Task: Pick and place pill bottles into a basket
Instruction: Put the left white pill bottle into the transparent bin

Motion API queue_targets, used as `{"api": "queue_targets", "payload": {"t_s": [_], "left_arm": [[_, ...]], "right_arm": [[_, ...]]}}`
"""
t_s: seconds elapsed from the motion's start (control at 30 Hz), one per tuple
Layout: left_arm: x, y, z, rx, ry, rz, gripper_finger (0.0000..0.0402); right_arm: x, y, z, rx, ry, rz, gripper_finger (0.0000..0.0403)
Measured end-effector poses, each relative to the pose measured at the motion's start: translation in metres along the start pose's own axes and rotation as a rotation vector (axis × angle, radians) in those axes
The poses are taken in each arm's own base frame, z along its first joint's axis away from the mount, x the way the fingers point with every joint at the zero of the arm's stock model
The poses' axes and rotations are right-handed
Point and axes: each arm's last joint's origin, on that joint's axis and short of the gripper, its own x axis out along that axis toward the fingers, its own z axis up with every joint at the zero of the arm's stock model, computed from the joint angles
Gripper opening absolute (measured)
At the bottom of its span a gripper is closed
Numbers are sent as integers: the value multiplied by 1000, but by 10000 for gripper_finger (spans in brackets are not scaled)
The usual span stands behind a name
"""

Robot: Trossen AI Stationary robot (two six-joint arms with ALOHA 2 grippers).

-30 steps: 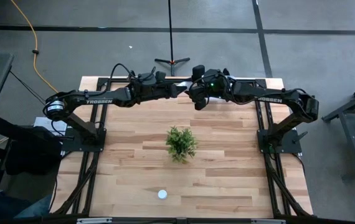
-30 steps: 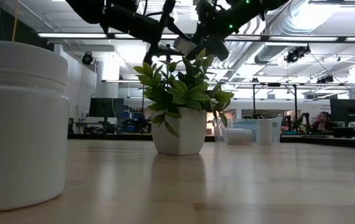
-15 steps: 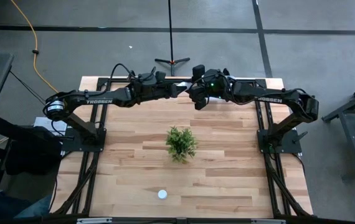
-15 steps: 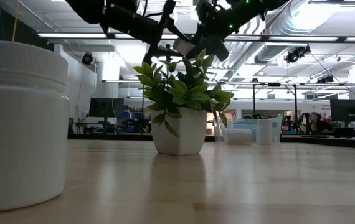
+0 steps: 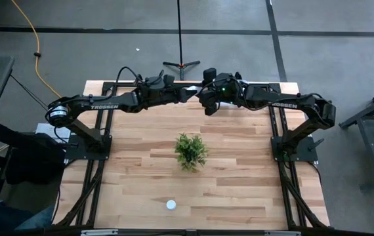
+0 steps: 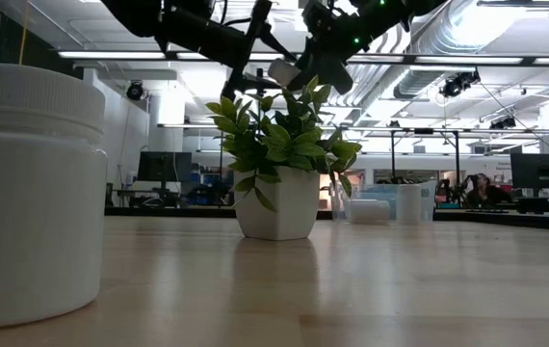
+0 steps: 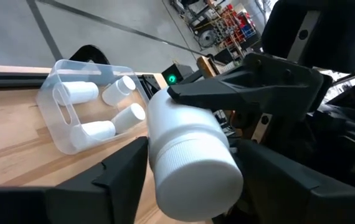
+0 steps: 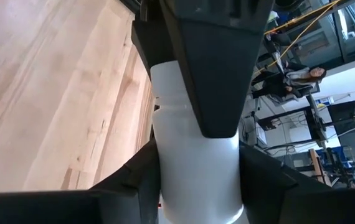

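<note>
1. High view: the left claw [image 5: 188, 93] and the right claw [image 5: 203, 98] meet tip to tip above the far edge of the worktop [image 5: 252, 183]. Neither arm has shifted in the last second. One loose pill bottle [image 5: 170, 204] stands alone near the front edge, well apart from the green plant [image 5: 191, 151].
2. Low view: the held pill bottle [image 6: 284, 70] hangs between the two claws, high above the plant. It has hardly moved. The basket [image 6: 380, 204] sits behind the plant.
3. Left wrist view: the left claw's fingers are opening around the cap end of the held pill bottle. A finger of the right claw lies on its body. Beyond it, four pill bottles [image 7: 81, 92] lie in the basket.
4. Right wrist view: the right claw's fingers press on both sides of the same bottle.
5. My judgement: this is a handover, with only the right claw gripping. The left one has let go, so the bottle can go to the basket, and the loose pill bottle remains after that.
</note>
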Motion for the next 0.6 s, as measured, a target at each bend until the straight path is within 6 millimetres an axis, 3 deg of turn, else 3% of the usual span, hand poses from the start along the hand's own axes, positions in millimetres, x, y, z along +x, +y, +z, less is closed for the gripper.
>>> {"api": "queue_targets", "payload": {"t_s": [0.33,0.6], "left_arm": [[0,3,4,56,28,-23,318],[-3,20,28,7,92,-82,306]], "right_arm": [[0,-1,-1,18,14,-11,159],[0,-2,-3,30,39,-31,159]]}}
